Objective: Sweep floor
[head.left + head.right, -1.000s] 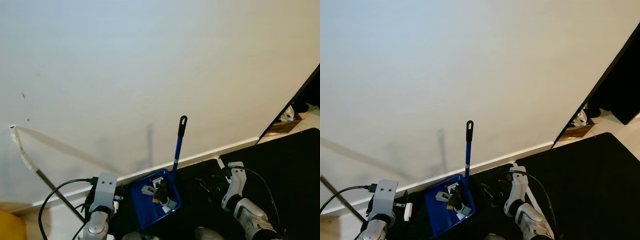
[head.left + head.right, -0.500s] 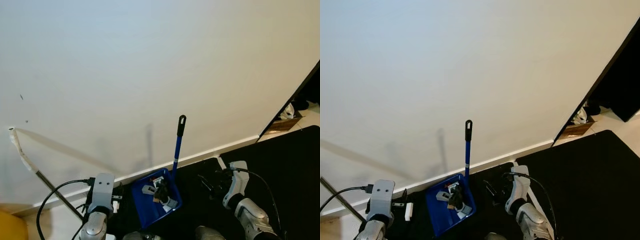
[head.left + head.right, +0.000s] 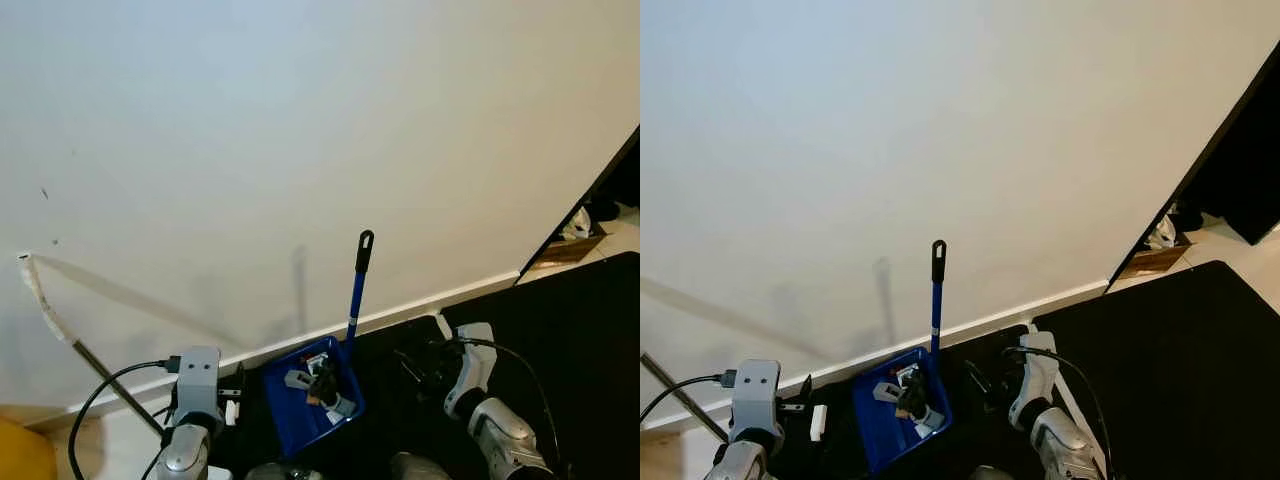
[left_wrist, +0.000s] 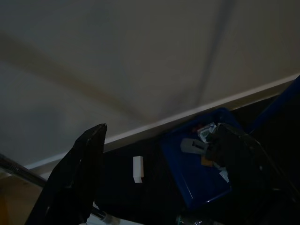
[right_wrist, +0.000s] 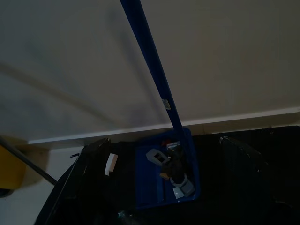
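Both hands are spread wide and hold nothing: the left hand [image 4: 154, 173] and right hand [image 5: 164, 178] hover high, either side of the blue dustpan [image 3: 310, 400]. It stands on dark floor [image 3: 580, 330], scraps inside, handle [image 3: 357, 285] upright against the white wall [image 3: 300, 130].

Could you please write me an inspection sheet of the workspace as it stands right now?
Surface: black mat on the floor, running up to a white baseboard.
Job's things: blue dustpan on the mat with its long handle upright near the wall; a broom stick leans on the wall.
Clutter: small scraps inside the dustpan; a small white piece on the mat beside it.
Grippers: left end effector and right end effector both open, holding nothing, aimed toward the dustpan.
Cables: black cable at the left wrist; another at the right wrist.
Surroundings: plain white wall; cardboard item past a dark panel.
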Robot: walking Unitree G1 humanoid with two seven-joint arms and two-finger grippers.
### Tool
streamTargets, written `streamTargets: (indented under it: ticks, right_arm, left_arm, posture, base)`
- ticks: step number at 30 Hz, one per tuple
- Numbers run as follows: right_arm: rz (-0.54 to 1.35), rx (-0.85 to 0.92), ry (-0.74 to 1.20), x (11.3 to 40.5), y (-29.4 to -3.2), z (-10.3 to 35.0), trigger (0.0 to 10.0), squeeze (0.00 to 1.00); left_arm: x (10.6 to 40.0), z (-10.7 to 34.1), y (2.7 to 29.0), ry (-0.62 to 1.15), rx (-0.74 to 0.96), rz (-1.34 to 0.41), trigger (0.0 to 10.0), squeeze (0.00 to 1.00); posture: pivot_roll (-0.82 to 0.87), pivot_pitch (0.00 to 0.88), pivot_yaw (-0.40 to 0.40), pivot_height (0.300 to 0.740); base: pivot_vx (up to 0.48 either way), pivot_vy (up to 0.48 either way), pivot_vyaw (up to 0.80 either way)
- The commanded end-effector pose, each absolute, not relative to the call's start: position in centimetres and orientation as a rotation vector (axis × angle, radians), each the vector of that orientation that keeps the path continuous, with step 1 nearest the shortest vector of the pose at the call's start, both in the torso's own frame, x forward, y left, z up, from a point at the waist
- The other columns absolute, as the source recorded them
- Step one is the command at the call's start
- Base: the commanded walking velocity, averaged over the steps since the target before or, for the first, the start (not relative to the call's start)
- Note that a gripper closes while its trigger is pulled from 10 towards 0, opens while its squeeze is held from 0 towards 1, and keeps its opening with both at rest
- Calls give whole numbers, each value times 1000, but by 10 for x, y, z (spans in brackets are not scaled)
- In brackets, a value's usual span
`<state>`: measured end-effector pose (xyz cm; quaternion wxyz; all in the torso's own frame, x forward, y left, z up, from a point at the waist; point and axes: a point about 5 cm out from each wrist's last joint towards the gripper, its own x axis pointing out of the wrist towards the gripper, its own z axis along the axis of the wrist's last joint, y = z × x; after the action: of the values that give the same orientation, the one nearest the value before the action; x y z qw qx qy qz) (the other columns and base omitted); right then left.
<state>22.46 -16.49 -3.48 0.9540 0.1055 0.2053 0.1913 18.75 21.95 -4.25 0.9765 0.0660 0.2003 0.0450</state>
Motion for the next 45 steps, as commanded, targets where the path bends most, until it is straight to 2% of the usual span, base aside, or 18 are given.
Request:
streamTargets:
  ticks: [1, 2, 4, 7, 10, 14, 16, 20, 22, 24, 25, 28, 29, 32, 34, 41, 45]
  right_arm:
    - [377, 188, 433, 226, -165, -36, 10000, 0]
    - [377, 188, 433, 226, -165, -36, 10000, 0]
    - [386, 113, 434, 224, -166, -35, 10000, 0]
    - [433, 44, 388, 216, -169, -33, 10000, 0]
    - [386, 49, 386, 205, -182, -35, 10000, 0]
    - [334, 36, 473, 180, -203, -48, 10000, 0]
    - [283, 24, 543, 170, -212, -56, 10000, 0]
    - [196, 20, 602, 163, -220, -63, 10000, 0]
    - [68, 51, 642, 160, -229, -67, 10000, 0]
    - [31, 62, 652, 159, -231, -68, 10000, 0]
    - [7, 75, 665, 159, -232, -69, 10000, 0]
    - [20, 51, 712, 157, -230, -73, 10000, 0]
    - [20, 51, 712, 157, -230, -73, 10000, 0]
    - [94, 1, 762, 154, -223, -78, 10000, 0]
    - [129, -8, 795, 150, -219, -81, 10000, 0]
    - [137, -21, 837, 149, -217, -84, 10000, 0]
    - [143, -52, 834, 155, -218, -82, 10000, 0]
  left_arm:
    - [193, -37, 220, 374, 356, 99, 10000, 0]
    - [193, -37, 220, 374, 356, 99, 10000, 0]
    - [196, -24, 223, 278, 482, 69, 10000, 0]
    - [190, -8, 235, 204, 497, 88, 10000, 0]
    - [175, 0, 249, 191, 504, 120, 10000, 0]
    - [153, 15, 275, 141, 656, 233, 10000, 0]
    - [150, 27, 288, 73, 761, 344, 10000, 0]
    - [149, 30, 298, 88, 800, 380, 10000, 0]
    - [147, 35, 306, 102, 760, 383, 10000, 0]
    - [146, 38, 309, 96, 743, 387, 10000, 0]
    - [143, 36, 308, 121, 642, 337, 10000, 0]
    - [116, 6, 290, 307, 196, 162, 10000, 0]
    - [116, 6, 290, 307, 196, 162, 10000, 0]
    - [86, -29, 270, 505, 115, 119, 10000, 0]
    - [75, -45, 257, 570, 98, 145, 10000, 0]
    - [79, -63, 239, 621, 116, 163, 10000, 0]
    - [93, -72, 229, 665, 104, 125, 10000, 0]
  posture:
    - [16, 0, -23, 740]
    - [16, 0, -23, 740]
    - [38, 1, -32, 740]
    - [45, 16, -35, 740]
    - [40, 31, -39, 740]
    - [40, 49, -42, 740]
    - [46, 53, -44, 740]
    - [53, 56, -42, 740]
    - [50, 57, -36, 740]
    - [50, 57, -34, 740]
    - [50, 55, -33, 740]
    - [52, 54, -33, 740]
    - [52, 54, -33, 740]
    - [45, 48, -37, 740]
    - [45, 45, -42, 740]
    - [42, 38, -53, 740]
    - [36, 35, -53, 740]
  base:
    - [0, 0, 0]
    - [0, 0, 0]
    - [0, 0, 0]
    - [0, 0, 0]
    - [0, 0, 0]
    - [0, 0, 0]
    - [0, 0, 0]
    - [0, 0, 0]
    - [0, 0, 0]
    - [0, 0, 0]
    - [0, 0, 0]
    - [0, 0, 0]
    - [0, 0, 0]
    - [0, 0, 0]
    - [0, 0, 0]
    - [0, 0, 0]
    - [0, 0, 0]
